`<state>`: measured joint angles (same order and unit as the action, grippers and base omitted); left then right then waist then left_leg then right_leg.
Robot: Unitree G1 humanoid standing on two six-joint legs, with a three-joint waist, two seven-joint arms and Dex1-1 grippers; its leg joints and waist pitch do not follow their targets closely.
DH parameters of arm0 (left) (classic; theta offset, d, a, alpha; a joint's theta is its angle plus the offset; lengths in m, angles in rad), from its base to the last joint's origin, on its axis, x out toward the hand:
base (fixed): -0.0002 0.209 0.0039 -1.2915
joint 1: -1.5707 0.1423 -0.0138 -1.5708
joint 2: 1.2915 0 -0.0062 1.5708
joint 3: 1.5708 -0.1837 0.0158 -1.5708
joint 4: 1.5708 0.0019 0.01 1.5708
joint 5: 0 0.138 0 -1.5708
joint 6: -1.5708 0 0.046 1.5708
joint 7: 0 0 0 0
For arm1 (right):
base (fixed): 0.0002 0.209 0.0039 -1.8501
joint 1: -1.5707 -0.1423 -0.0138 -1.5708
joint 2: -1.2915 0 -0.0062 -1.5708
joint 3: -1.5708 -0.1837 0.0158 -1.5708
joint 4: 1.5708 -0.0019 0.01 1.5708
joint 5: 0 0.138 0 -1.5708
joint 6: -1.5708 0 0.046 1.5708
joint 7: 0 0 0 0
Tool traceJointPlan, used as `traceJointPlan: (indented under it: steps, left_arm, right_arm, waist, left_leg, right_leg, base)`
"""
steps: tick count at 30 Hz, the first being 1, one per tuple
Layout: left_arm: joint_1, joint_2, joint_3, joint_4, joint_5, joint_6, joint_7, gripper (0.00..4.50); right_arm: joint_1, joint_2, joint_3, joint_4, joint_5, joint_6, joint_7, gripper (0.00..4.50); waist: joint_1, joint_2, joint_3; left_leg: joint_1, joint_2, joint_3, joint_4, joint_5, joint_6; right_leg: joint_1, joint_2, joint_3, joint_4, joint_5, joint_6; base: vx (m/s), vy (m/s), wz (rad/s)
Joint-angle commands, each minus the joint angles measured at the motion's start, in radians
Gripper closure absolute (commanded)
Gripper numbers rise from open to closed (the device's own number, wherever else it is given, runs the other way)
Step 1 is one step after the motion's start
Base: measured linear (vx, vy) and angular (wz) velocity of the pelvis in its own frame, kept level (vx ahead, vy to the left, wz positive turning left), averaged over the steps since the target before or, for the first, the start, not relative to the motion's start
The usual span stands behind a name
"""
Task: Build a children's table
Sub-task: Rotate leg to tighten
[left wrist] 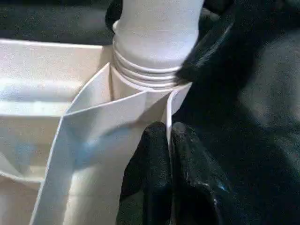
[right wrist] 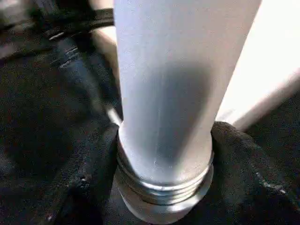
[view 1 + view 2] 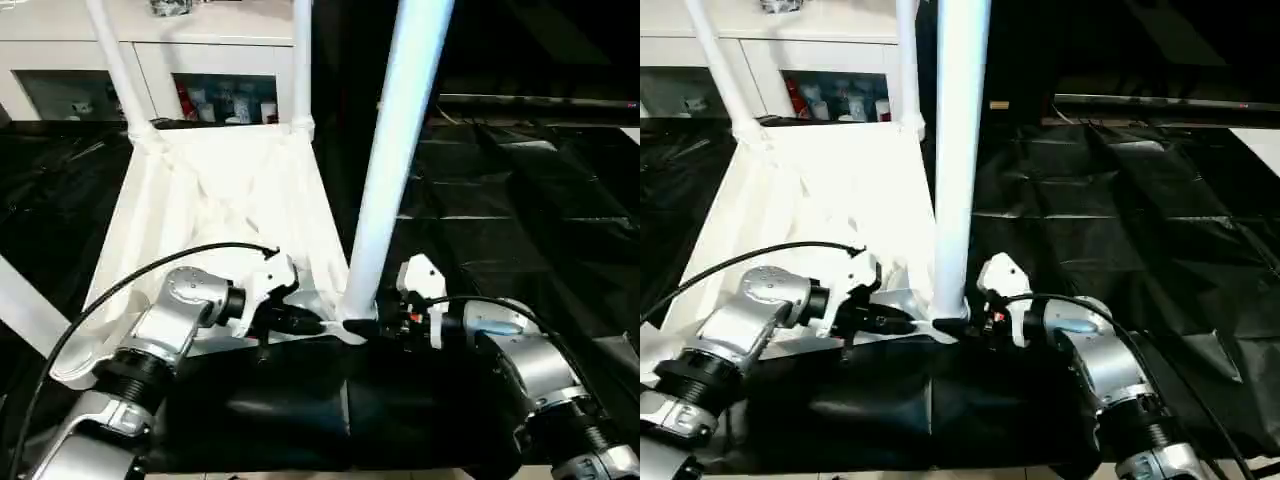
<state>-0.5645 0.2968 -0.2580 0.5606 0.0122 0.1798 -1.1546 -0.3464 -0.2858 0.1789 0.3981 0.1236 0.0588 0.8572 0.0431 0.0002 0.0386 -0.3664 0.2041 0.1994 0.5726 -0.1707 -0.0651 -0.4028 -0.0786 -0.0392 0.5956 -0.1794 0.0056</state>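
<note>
While the long white tapered tube leg point(image 3: 395, 150) stood upright in the near corner socket of the white plastic rectangular top point(image 3: 220, 200), which lay upside down on the black sheet point(image 3: 520, 200), your step in hand was judged to be screwing that leg home. Turn it squarely about its own axis, hold the top against rotation, and stop once the threads vanish into the socket; a tilted leg would likely cross-thread.

In the left eye view, the left gripper point(image 3: 318, 325) reached the top's near edge beside the leg's base, and the right gripper point(image 3: 385, 322) met the base from the other side. Two further white tube legs point(image 3: 118, 65) rose from the far corners, in front of a white cabinet point(image 3: 200, 40).

In the right eye view, you had the same layout: the right gripper point(image 3: 975, 322) sat at the foot of the leg, the left gripper point(image 3: 902, 322) at the rim.

In the left wrist view, the left fingers point(image 1: 154, 164) were pressed together, pinching the thin raised rim point(image 1: 140, 105) just below the socket. Thread rings point(image 1: 143, 75) were exposed above it, so seating looked incomplete.

In the right wrist view, the right fingers point(image 2: 96, 164) stood spread on either side of the leg's base, close against it; you could not tell firm grip from loose contact.
</note>
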Motion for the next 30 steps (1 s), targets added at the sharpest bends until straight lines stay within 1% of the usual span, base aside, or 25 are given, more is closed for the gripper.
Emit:
traceJointPlan:
  steps: [1,2,3,4,5,6,7,8,10,11,12,13,14,16,17,18,19,20,21,23,24,25,28,29,30]
  left_arm:
    - [-0.006,-0.056,0.01,0.078,0.016,-0.006,0.131,4.5]
    - [-0.02,-0.082,0.013,0.104,0.026,-0.006,0.183,4.5]
    - [-0.046,-0.129,0.014,0.141,0.047,0.004,0.279,4.5]
    - [-0.058,-0.151,0.013,0.157,0.057,0.01,0.325,4.5]
    - [-0.058,-0.151,0.013,0.157,0.057,0.01,0.325,4.5]
    - [-0.058,-0.151,0.013,0.157,0.057,0.01,0.325,4.5]
    - [-0.077,-0.204,0.008,0.175,0.066,0.014,0.385,4.5]
    - [-0.077,-0.204,0.008,0.175,0.066,0.014,0.385,4.5]
    - [-0.084,-0.237,-0.001,0.178,0.068,-0.001,0.397,4.5]
    - [-0.084,-0.237,-0.001,0.178,0.068,-0.001,0.397,4.5]
    - [-0.086,-0.244,-0.003,0.184,0.067,-0.01,0.387,4.5]
    - [-0.085,-0.243,-0.005,0.185,0.066,-0.016,0.377,4.5]
    - [-0.086,-0.243,-0.005,0.19,0.066,-0.023,0.37,4.5]
    - [-0.081,-0.229,-0.005,0.188,0.062,-0.03,0.344,4.5]
    - [-0.079,-0.221,-0.004,0.187,0.061,-0.03,0.336,4.5]
    - [-0.071,-0.202,-0.005,0.18,0.059,-0.032,0.31,4.5]
    - [-0.066,-0.191,-0.006,0.176,0.057,-0.034,0.293,4.5]
    - [-0.06,-0.18,-0.006,0.169,0.054,-0.033,0.275,4.5]
    - [-0.055,-0.171,-0.006,0.163,0.051,-0.032,0.261,4.5]
    - [-0.041,-0.146,-0.006,0.143,0.039,-0.031,0.211,4.5]
    - [-0.033,-0.127,-0.007,0.13,0.031,-0.03,0.175,4.5]
    - [-0.027,-0.112,-0.006,0.12,0.024,-0.031,0.147,4.5]
    - [-0.009,-0.065,-0.004,0.084,-0.003,-0.032,0.051,4.5]
    - [-0.001,-0.048,-0.005,0.064,-0.017,-0.028,0.007,4.5]
    - [0.005,-0.036,-0.006,0.051,-0.026,-0.025,-0.023,4.5]
  right_arm:
    - [-0.002,0.043,-0.015,0.075,-0.05,-0.021,-0.156,1.84]
    - [-0.004,0.076,-0.033,0.101,-0.057,-0.01,-0.237,1.85]
    - [-0.011,0.138,-0.069,0.123,-0.054,0.023,-0.37,1.85]
    - [-0.015,0.168,-0.086,0.129,-0.05,0.039,-0.429,1.85]
    - [-0.015,0.168,-0.086,0.129,-0.05,0.039,-0.429,1.85]
    - [-0.015,0.168,-0.086,0.129,-0.05,0.039,-0.429,1.85]
    - [-0.027,0.235,-0.102,0.133,-0.054,0.054,-0.538,1.85]
    - [-0.027,0.235,-0.102,0.133,-0.054,0.054,-0.538,1.85]
    - [-0.04,0.278,-0.094,0.141,-0.063,0.037,-0.573,1.85]
    - [-0.04,0.278,-0.094,0.141,-0.063,0.037,-0.573,1.85]
    - [-0.045,0.289,-0.088,0.145,-0.066,0.017,-0.556,1.85]
    - [-0.045,0.288,-0.08,0.14,-0.066,0.0,-0.533,1.85]
    - [-0.045,0.288,-0.074,0.136,-0.068,-0.011,-0.521,1.85]
    - [-0.042,0.27,-0.067,0.116,-0.061,-0.031,-0.475,1.85]
    - [-0.04,0.258,-0.064,0.104,-0.053,-0.035,-0.449,1.85]
    - [-0.033,0.231,-0.064,0.072,-0.023,-0.035,-0.377,1.5]
    - [-0.029,0.215,-0.066,0.052,-0.004,-0.032,-0.336,1.29]
    - [-0.026,0.193,-0.066,0.033,0.007,-0.03,-0.3,1.13]
    - [-0.025,0.177,-0.065,0.022,0.013,-0.029,-0.276,1.13]
    - [-0.021,0.12,-0.06,-0.006,0.026,-0.022,-0.196,0.94]
    - [-0.018,0.083,-0.057,-0.025,0.038,-0.008,-0.136,0.74]
    - [-0.015,0.056,-0.054,-0.039,0.046,0.001,-0.095,0.74]
    - [-0.003,-0.028,-0.039,-0.091,0.07,0.04,0.034,0.39]
    - [0.0,-0.051,-0.034,-0.105,0.073,0.052,0.067,0.39]
    - [0.002,-0.066,-0.031,-0.113,0.075,0.059,0.088,0.3]
  waist:
    - [0.0,-0.015,-0.05]
    - [-0.006,-0.016,-0.047]
    - [-0.008,-0.015,-0.049]
    - [-0.009,-0.015,-0.046]
    - [-0.011,-0.015,-0.045]
    - [-0.01,-0.016,-0.048]
    - [-0.011,-0.008,-0.047]
    - [-0.011,-0.01,-0.049]
    - [-0.011,-0.012,-0.051]
    - [-0.011,-0.012,-0.051]
    - [-0.009,-0.004,-0.051]
    - [-0.01,-0.009,-0.052]
    - [-0.01,-0.008,-0.053]
    - [-0.01,-0.009,-0.052]
    - [-0.008,-0.01,-0.054]
    - [-0.007,-0.01,-0.055]
    - [-0.005,-0.013,-0.055]
    - [-0.002,-0.012,-0.056]
    - [0.0,-0.012,-0.055]
    - [0.001,-0.013,-0.055]
    - [0.002,-0.014,-0.055]
    - [0.0,-0.013,-0.053]
    - [0.003,-0.013,-0.052]
    - [0.003,-0.012,-0.051]
    - [0.003,-0.011,-0.051]
  left_leg:
    - [0.01,0.019,-0.012,-0.06,-0.26,0.017]
    - [0.013,0.017,-0.012,-0.061,-0.277,0.007]
    - [0.011,0.017,-0.017,-0.063,-0.286,0.004]
    - [0.016,0.017,-0.015,-0.063,-0.302,0.002]
    - [0.016,0.015,-0.015,-0.063,-0.311,0.002]
    - [0.013,0.015,-0.019,-0.065,-0.312,0.005]
    - [0.012,0.017,-0.018,-0.065,-0.316,0.011]
    - [0.016,0.017,-0.017,-0.065,-0.32,0.009]
    - [0.01,0.017,-0.02,-0.068,-0.315,0.006]
    - [0.01,0.017,-0.02,-0.068,-0.315,0.006]
    - [0.012,0.017,-0.019,-0.067,-0.319,0.01]
    - [0.009,0.017,-0.018,-0.067,-0.318,0.014]
    - [0.009,0.017,-0.018,-0.067,-0.316,0.015]
    - [0.007,0.016,-0.018,-0.067,-0.311,0.021]
    - [0.008,0.017,-0.017,-0.065,-0.307,0.026]
    - [0.006,0.017,-0.017,-0.064,-0.291,0.033]
    - [0.004,0.017,-0.015,-0.063,-0.279,0.044]
    - [0.006,0.018,-0.015,-0.062,-0.276,0.05]
    - [0.004,0.019,-0.014,-0.061,-0.264,0.059]
    - [0.002,0.019,-0.014,-0.06,-0.252,0.068]
    - [0.001,0.019,-0.013,-0.06,-0.247,0.073]
    - [0.001,0.019,-0.013,-0.061,-0.252,0.075]
    - [0.005,0.023,-0.013,-0.062,-0.265,0.068]
    - [0.005,0.024,-0.015,-0.064,-0.272,0.066]
    - [0.006,0.024,-0.014,-0.064,-0.277,0.061]
  right_leg:
    - [0.039,-0.051,0.03,-0.08,-0.325,-0.187]
    - [0.034,-0.051,0.03,-0.087,-0.374,-0.171]
    - [0.038,-0.052,0.029,-0.087,-0.4,-0.158]
    - [0.03,-0.049,0.029,-0.094,-0.428,-0.144]
    - [0.028,-0.049,0.03,-0.097,-0.447,-0.138]
    - [0.034,-0.053,0.027,-0.098,-0.469,-0.126]
    - [0.026,-0.052,0.031,-0.099,-0.455,-0.126]
    - [0.024,-0.049,0.03,-0.101,-0.448,-0.126]
    - [0.03,-0.051,0.029,-0.098,-0.425,-0.126]
    - [0.03,-0.051,0.029,-0.098,-0.425,-0.126]
    - [0.029,-0.049,0.029,-0.096,-0.392,-0.136]
    - [0.031,-0.049,0.029,-0.095,-0.374,-0.139]
    - [0.032,-0.049,0.029,-0.094,-0.367,-0.142]
    - [0.033,-0.049,0.029,-0.093,-0.353,-0.149]
    - [0.036,-0.05,0.029,-0.091,-0.345,-0.15]
    - [0.037,-0.05,0.03,-0.088,-0.319,-0.157]
    - [0.04,-0.05,0.03,-0.087,-0.296,-0.164]
    - [0.04,-0.05,0.03,-0.085,-0.286,-0.168]
    - [0.042,-0.051,0.031,-0.083,-0.266,-0.176]
    - [0.044,-0.052,0.03,-0.08,-0.253,-0.184]
    - [0.047,-0.051,0.029,-0.08,-0.264,-0.179]
    - [0.043,-0.05,0.029,-0.082,-0.277,-0.177]
    - [0.04,-0.05,0.03,-0.086,-0.317,-0.176]
    - [0.041,-0.051,0.03,-0.085,-0.325,-0.177]
    - [0.038,-0.051,0.03,-0.087,-0.336,-0.176]
  base:
    - [0.0,0.0,0.0]
    - [0.0,0.0,0.0]
    - [0.0,0.0,0.0]
    - [0.0,0.0,0.0]
    - [0.0,0.0,0.0]
    - [0.0,0.0,0.0]
    - [0.0,0.0,0.0]
    - [0.0,0.0,0.0]
    - [0.0,0.0,0.0]
    - [0.0,0.0,0.0]
    - [0.0,0.0,0.0]
    - [0.0,0.0,0.0]
    - [0.0,0.0,0.0]
    - [0.0,0.0,0.0]
    - [0.0,0.0,0.0]
    - [0.0,0.0,0.0]
    - [0.0,0.0,0.0]
    - [0.0,0.0,0.0]
    - [0.0,0.0,0.0]
    - [0.0,0.0,0.0]
    - [0.0,0.0,0.0]
    - [0.0,0.0,0.0]
    - [0.0,0.0,0.0]
    - [0.0,0.0,0.0]
    - [0.0,0.0,0.0]
